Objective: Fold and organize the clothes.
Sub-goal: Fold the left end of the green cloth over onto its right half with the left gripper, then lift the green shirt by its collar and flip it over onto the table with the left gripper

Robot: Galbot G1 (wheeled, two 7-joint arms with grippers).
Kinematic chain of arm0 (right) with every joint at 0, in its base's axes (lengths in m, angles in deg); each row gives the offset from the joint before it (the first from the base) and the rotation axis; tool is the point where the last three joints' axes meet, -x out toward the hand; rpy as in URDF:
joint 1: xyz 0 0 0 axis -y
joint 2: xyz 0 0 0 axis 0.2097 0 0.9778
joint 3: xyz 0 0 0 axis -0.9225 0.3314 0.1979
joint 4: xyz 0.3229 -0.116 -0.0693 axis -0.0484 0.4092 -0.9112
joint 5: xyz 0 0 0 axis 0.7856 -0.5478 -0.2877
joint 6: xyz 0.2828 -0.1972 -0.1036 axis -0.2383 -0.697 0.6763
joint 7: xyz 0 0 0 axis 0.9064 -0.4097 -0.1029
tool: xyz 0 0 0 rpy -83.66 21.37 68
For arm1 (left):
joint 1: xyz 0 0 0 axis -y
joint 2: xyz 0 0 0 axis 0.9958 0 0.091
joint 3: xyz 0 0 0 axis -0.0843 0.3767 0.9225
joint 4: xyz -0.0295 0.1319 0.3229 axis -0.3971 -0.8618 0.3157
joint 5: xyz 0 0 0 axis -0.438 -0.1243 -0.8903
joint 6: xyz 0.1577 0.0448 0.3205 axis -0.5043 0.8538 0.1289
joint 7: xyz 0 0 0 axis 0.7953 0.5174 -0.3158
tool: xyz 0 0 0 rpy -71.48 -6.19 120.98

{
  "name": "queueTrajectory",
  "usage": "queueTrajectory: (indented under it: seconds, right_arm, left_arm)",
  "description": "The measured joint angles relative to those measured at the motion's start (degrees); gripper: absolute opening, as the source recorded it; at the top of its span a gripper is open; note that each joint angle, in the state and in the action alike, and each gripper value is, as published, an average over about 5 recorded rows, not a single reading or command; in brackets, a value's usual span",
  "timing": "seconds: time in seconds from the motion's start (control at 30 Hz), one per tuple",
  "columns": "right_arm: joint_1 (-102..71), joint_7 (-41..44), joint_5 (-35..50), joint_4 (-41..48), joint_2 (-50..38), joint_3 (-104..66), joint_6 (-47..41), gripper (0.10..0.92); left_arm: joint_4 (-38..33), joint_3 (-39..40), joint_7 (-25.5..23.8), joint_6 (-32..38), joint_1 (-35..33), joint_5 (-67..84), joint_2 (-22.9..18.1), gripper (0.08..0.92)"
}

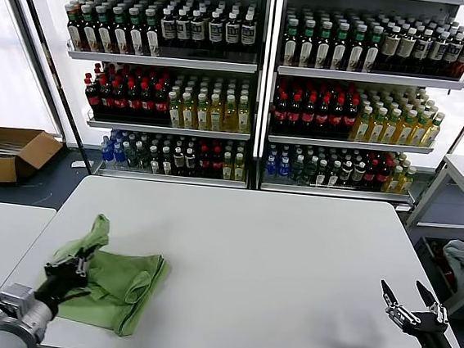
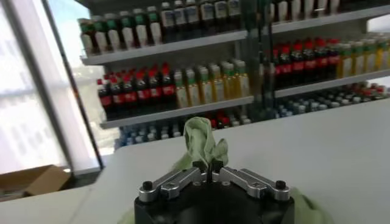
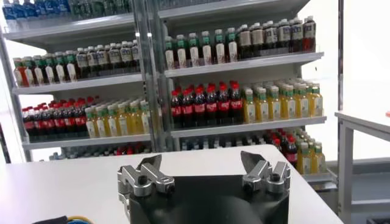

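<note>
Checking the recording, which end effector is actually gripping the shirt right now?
The left end effector, shut on the green shirt at the table's near-left corner. The right end effector hangs open, empty.

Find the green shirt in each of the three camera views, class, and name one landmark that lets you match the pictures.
Head view: the green shirt lies crumpled on the white table's near left part, with the left gripper shut on it.
Left wrist view: a bunched fold of it rises just beyond the closed fingertips.
Right wrist view: not in it; only the open right gripper.
Shared landmark: the bottle shelves behind the table.
</note>
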Motion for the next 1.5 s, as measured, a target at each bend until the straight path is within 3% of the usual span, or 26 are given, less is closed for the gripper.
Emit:
queueTrajectory:
  seconds: [0.4,0.77,1.0,1.2,1.5]
  right_arm:
    - [-0.2,0.1,-0.2,-0.9,0.1,-0.1,-0.6,0.823]
    - [0.3,-0.1,-0.1,-1.1,-0.2,-0.3,-0.9,0.823]
    - [-0.2,0.0,0.1,-1.0,-0.6,-0.5,-0.7,0.823]
    - [-0.2,0.1,-0.2,-1.0,-0.4,0.2,-0.5,0.823]
    - [0.2,0.1,-0.4,-1.3,-0.7,0.9,-0.6,0.823]
  left_arm:
    - [0.4,10.6,-2.0,0.4,0.0,-6.7,-3.0,0.119]
    - [-4.0,14.4,-2.1,-2.3,-1.6,-5.3,-2.7,0.420]
    - [-8.2,8.0,-2.3,-4.5,-2.1,1.8,-0.4,0.619]
    - [-4.8,-2.1,-2.3,-5.4,-2.6,7.1,2.0,0.782]
    - [4.1,-6.9,-1.1,-6.3,-1.8,10.2,2.2,0.823]
